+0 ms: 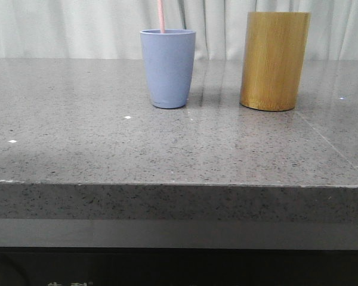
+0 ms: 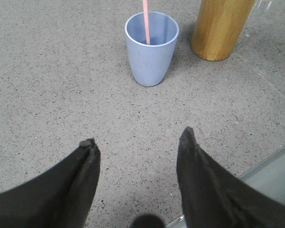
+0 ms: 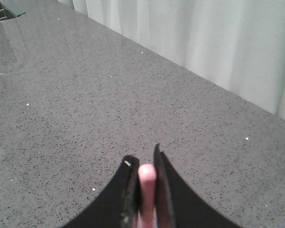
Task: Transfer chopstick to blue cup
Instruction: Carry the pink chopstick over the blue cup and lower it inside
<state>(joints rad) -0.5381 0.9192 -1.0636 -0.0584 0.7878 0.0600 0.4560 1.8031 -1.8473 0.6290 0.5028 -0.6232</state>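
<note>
Chopstick [image 1: 161, 16] upright, lower end inside blue cup [image 1: 167, 68], top pinched in right claw [image 3: 145, 178]. Cup on grey bench [image 1: 107, 143], bamboo holder [image 1: 274, 59] beside it. Left claw [image 2: 137, 138] wide, holding nothing, near cup.

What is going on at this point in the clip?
The right gripper is shut on a pink chopstick, pinched between its fingers. A pink chopstick stands in the blue cup, rising past the rim; whether it is the held one is unclear. The left gripper hangs open and empty over the table. The bamboo holder stands beside the cup.
</note>
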